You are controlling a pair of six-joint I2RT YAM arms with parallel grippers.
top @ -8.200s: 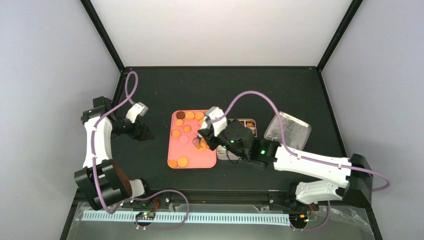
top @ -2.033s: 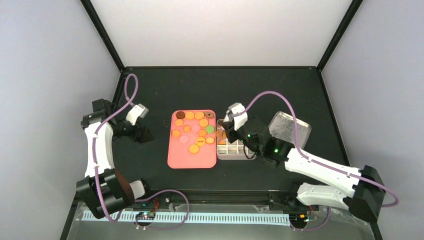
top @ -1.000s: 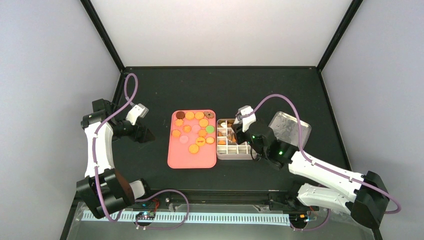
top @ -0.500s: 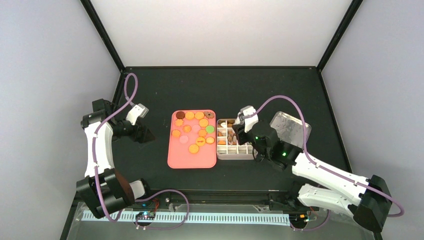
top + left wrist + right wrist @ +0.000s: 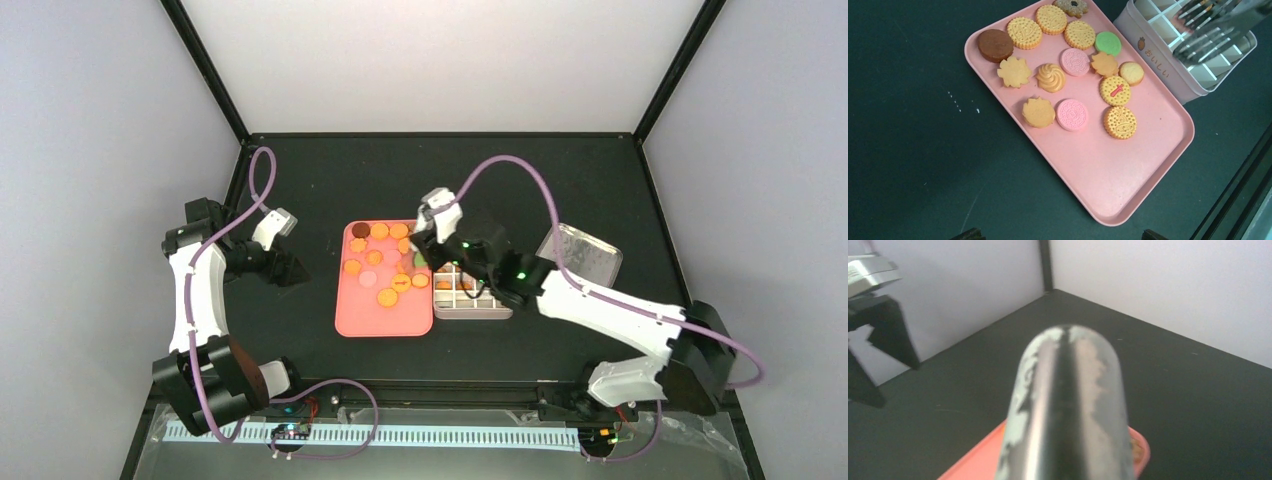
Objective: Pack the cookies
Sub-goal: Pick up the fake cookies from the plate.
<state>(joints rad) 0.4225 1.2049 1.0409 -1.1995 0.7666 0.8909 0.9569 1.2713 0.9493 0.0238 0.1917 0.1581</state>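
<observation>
Several cookies (image 5: 1075, 62), mostly orange with pink, green (image 5: 1108, 43) and dark brown (image 5: 995, 44) ones, lie on the far part of a pink tray (image 5: 1128, 175). The tray also shows in the top view (image 5: 385, 315). A white divided tin (image 5: 478, 303) stands right of it, with a few cookies in its compartments. My right gripper (image 5: 427, 248) is shut on metal tongs (image 5: 1068, 405), above the tray's right edge by the green cookie. The tong tips (image 5: 1213, 30) hover over the tray's right side. My left gripper (image 5: 283, 268) is open and empty, left of the tray.
The tin's clear lid (image 5: 585, 255) lies on the black table right of the tin. Black frame posts and pale walls close in the table. The near end of the pink tray is bare.
My right arm has swung left with the tongs, from over the tin to over the tray's right edge. The left arm has not moved.
</observation>
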